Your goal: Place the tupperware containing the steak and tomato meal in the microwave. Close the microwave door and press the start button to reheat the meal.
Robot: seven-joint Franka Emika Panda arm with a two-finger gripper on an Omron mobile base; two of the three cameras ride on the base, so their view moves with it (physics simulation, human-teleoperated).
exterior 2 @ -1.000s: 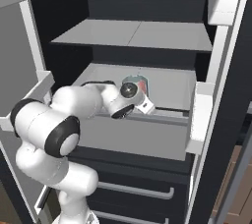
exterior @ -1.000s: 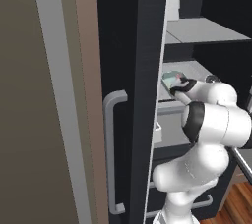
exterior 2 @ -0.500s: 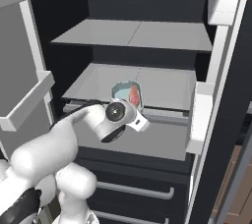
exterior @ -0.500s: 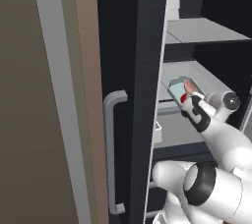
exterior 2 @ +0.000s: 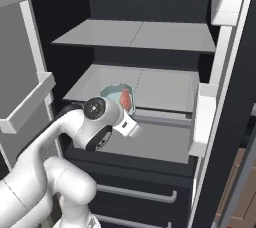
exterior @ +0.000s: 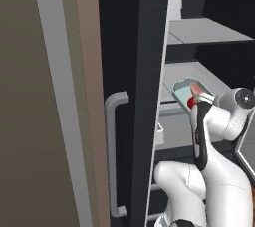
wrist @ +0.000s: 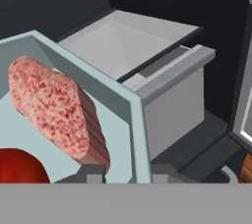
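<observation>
Tupperware (wrist: 125, 115) was what I looked at first: a shallow pale teal tray with a raised rim and cut corners, filling the left half of my hand view. Inside it lay the steak (wrist: 54, 110), a flat pinkish-red slab with a mottled top and a darker red edge. Beside the steak, at the tray's near end, sat the tomato (wrist: 19, 166), a glossy red ball mostly cut off by the frame edge.

From the right base view I saw the tupperware (exterior 2: 114, 93) held out over the front edge of the middle shelf (exterior 2: 160, 84) of the tall dark cabinet, with the steak (exterior 2: 126, 100) showing red just above the wrist. The pincer (exterior 2: 125, 114) was clamped narrowly on the tray's near rim. In the hand view the fingertips (wrist: 91, 174) met the rim at the bottom of the frame.

From the left base view I saw the same tray (exterior: 187, 87) past the edge of the cabinet door (exterior: 149, 96), whose grey bar handle (exterior: 113, 156) stood in the foreground, and the steak (exterior: 195, 88) and tomato (exterior: 191, 102) sat at the end nearest the pincer (exterior: 198, 99).

Behind the tray in the hand view stood a grey open-topped bin (wrist: 147, 56).
</observation>
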